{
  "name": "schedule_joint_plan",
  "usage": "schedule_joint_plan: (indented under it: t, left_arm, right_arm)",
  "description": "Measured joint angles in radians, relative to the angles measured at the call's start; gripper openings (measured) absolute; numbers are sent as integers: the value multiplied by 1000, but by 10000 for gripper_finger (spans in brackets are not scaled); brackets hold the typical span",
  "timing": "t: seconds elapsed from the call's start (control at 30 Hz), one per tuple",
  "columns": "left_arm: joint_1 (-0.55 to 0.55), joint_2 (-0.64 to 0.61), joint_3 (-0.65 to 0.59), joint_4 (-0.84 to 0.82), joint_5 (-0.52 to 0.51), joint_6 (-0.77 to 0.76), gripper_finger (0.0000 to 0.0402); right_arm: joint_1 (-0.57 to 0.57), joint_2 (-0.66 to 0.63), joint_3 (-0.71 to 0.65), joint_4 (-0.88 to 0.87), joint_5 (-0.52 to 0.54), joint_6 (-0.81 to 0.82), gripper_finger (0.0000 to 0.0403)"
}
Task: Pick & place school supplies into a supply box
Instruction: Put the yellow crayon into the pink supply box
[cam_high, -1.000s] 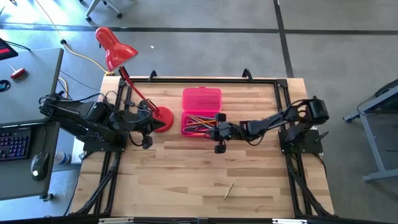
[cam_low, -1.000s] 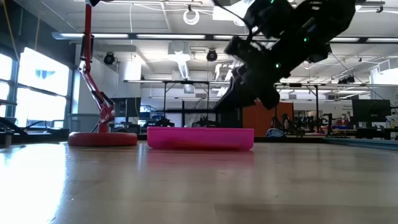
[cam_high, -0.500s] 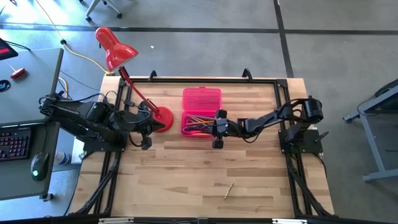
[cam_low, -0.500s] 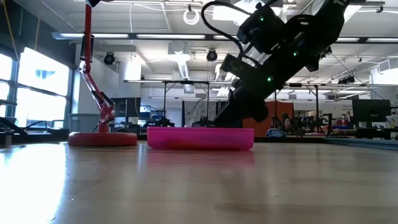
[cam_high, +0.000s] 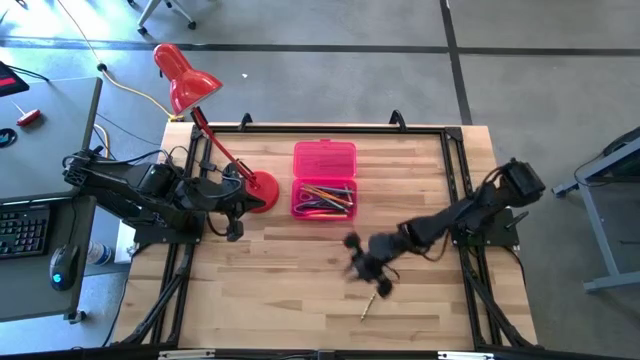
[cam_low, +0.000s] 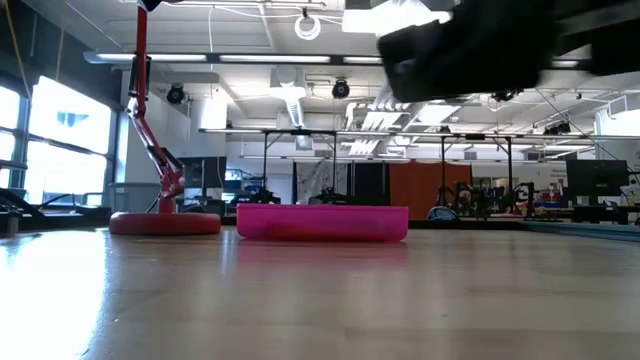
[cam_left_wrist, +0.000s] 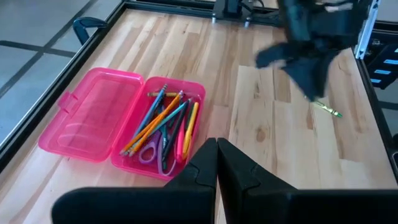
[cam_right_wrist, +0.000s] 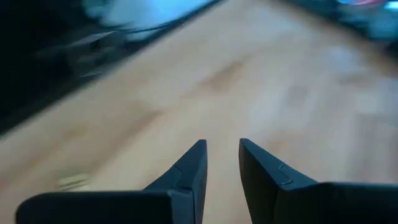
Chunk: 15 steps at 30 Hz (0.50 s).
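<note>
A: On the wooden table (cam_high: 280, 290), where is the pink pencil case (cam_high: 324, 180) seen?

B: Open beside the red lamp base (cam_high: 262, 192), pencils and scissors (cam_left_wrist: 151, 151) inside. The right gripper (cam_high: 366, 268) is parted, empty, near a stray pencil (cam_high: 368, 306); the left gripper (cam_left_wrist: 217, 163) is pressed together

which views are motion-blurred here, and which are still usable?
High view: the right gripper smears, the rest is crisp. Low view: that arm is a dark smear at the top; the pink case is sharp. Right wrist view: the table streaks, only its fingers are sharp. Left wrist view: the case and pencils are sharp.
</note>
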<state>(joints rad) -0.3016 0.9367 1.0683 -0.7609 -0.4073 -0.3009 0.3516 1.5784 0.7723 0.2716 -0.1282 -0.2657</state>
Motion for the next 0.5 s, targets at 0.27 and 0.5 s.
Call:
schedule_joint_plan:
  t: [0.27, 0.5]
  left_arm:
    - [0, 0, 0, 3, 5, -17, 40]
    - [0, 0, 0, 3, 5, -18, 40]
  right_arm:
    - [204, 73, -1, -86, 6, 128, 71]
    - [280, 172, -1, -86, 100, 92, 71]
